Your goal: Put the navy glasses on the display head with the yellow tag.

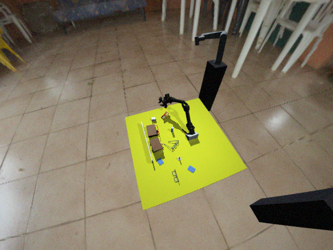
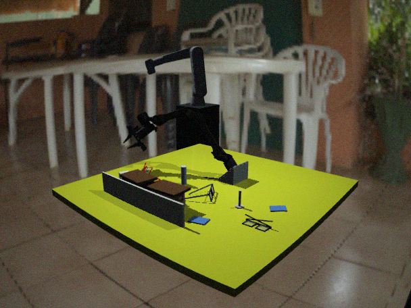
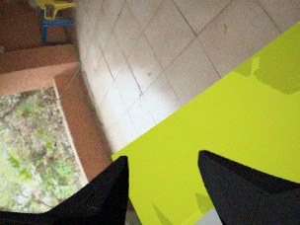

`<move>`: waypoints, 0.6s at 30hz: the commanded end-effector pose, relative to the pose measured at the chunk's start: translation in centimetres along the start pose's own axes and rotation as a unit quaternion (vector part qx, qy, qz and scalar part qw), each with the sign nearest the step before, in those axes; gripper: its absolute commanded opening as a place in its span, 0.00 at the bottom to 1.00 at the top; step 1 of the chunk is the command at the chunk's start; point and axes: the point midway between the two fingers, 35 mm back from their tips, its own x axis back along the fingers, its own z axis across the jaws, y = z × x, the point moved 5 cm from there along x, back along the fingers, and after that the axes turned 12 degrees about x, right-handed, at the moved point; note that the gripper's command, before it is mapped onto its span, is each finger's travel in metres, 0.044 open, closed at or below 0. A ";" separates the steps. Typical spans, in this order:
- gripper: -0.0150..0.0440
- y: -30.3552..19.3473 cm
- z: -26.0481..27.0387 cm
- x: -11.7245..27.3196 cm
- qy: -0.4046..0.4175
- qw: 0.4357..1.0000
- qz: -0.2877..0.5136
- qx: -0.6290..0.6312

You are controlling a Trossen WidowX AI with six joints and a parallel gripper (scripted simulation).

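Observation:
The navy glasses [image 2: 212, 193] stand with their temples spread on the yellow mat [image 1: 213, 153] [image 2: 304, 189], between the brown-topped heads and the arm's base. Two heads show as brown-topped blocks: the far head [image 1: 151, 130] [image 2: 138, 176] has red parts along its side, the near head [image 1: 156, 145] [image 2: 169, 187] is beside it. I cannot make out a yellow tag on either. My gripper [image 1: 160, 102] [image 2: 127, 144] [image 3: 164, 160] is part open and empty, high above the far side of the mat, well away from the navy glasses.
Red glasses [image 1: 165, 115] lie below the gripper, near a white block [image 1: 153, 119]. A long upright panel [image 2: 142, 199] runs in front of the heads. A thick post [image 2: 183, 175] and a thin post [image 2: 239, 198] stand nearby. Black glasses [image 2: 255, 224] and blue pads [image 2: 199, 220] [image 2: 278, 208] lie nearer.

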 end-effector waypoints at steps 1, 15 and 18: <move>0.59 -5.7 0.7 -2.3 -0.013 0.996 0.068 0.052; 0.59 -23.8 4.5 -3.1 -0.001 0.935 0.267 0.234; 0.59 -27.9 5.2 -2.1 0.004 0.912 0.310 0.268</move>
